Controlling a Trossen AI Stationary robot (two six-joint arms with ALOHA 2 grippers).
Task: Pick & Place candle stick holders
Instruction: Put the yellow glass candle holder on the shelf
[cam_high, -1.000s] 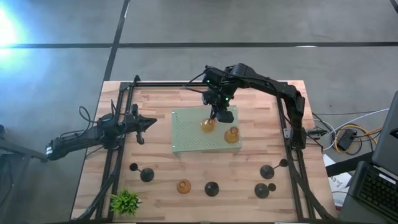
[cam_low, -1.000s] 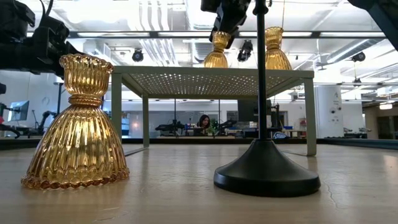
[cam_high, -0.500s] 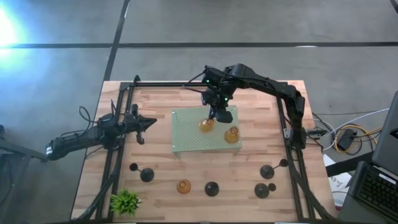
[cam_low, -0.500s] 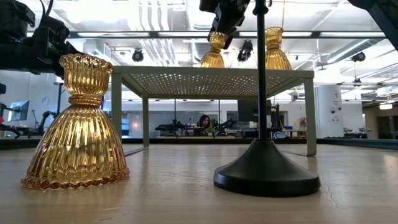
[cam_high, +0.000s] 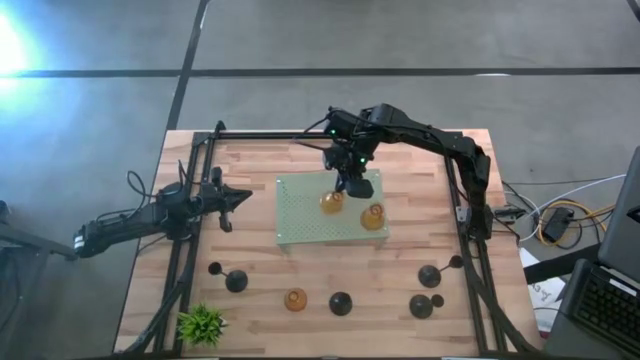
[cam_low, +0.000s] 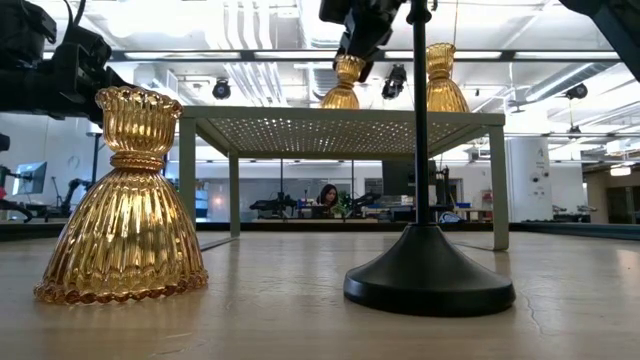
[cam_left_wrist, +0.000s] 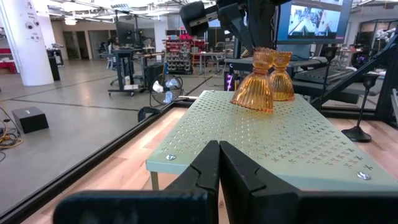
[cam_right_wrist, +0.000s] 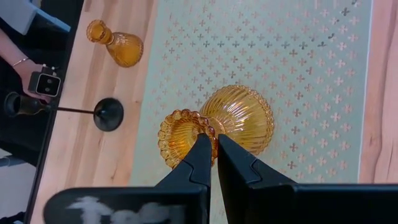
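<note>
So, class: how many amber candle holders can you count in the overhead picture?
3: two on the green mat, one pinched by the right gripper, another beside; one at the table's front.

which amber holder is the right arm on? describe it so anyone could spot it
Find the pale green perforated platform mid-table. Two amber holders stand on it; it's the one nearer the platform's centre, tilted, its rim pinched by the right end effector. Its neighbour stands free.

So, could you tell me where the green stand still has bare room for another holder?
The perforated green stand is bare across its whole left half and front-left corner. Its right side is crowded: the right gripper is shut on the rim of one amber holder, and a second amber holder stands near the front-right corner.
</note>
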